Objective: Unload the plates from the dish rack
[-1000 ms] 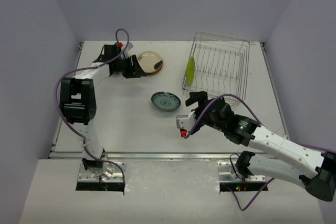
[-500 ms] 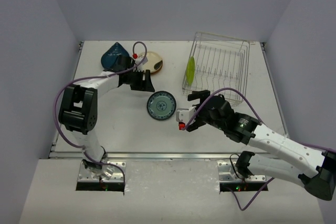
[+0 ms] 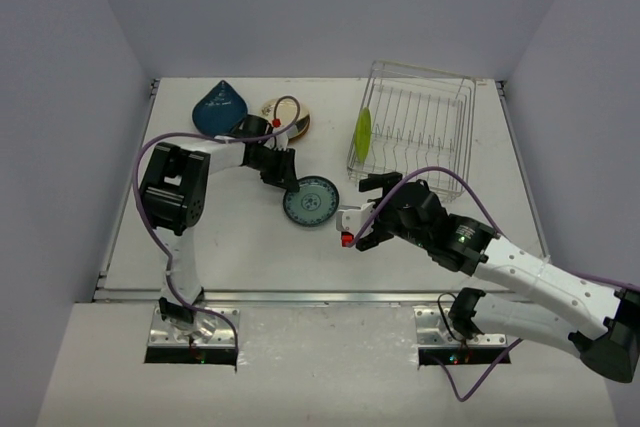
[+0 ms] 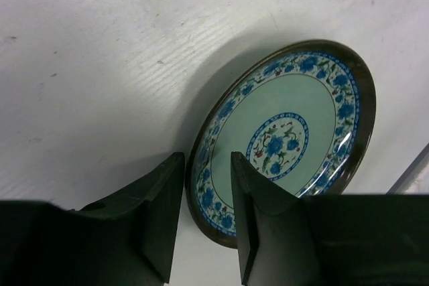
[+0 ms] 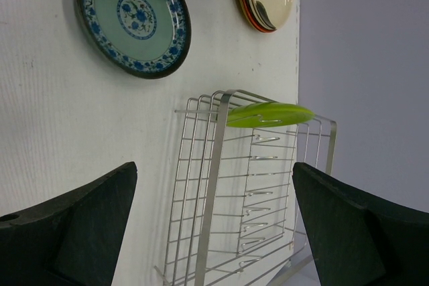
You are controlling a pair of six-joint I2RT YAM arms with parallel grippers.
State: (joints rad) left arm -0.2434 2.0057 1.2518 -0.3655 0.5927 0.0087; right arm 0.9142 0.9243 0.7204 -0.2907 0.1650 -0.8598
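overhead wide; both wrist views close, share plate [image 4: 281, 132]

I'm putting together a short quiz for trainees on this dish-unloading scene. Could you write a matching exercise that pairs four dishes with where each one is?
Things
1. lime green plate
2. blue-flowered plate
3. dark blue teardrop dish
4. cream plate

Places
A. topping a stack on the table
B. standing on edge in the dish rack
C. on the table, farthest left
D. on the table, rim between the left fingers

Pairs: 1-B, 2-D, 3-C, 4-A
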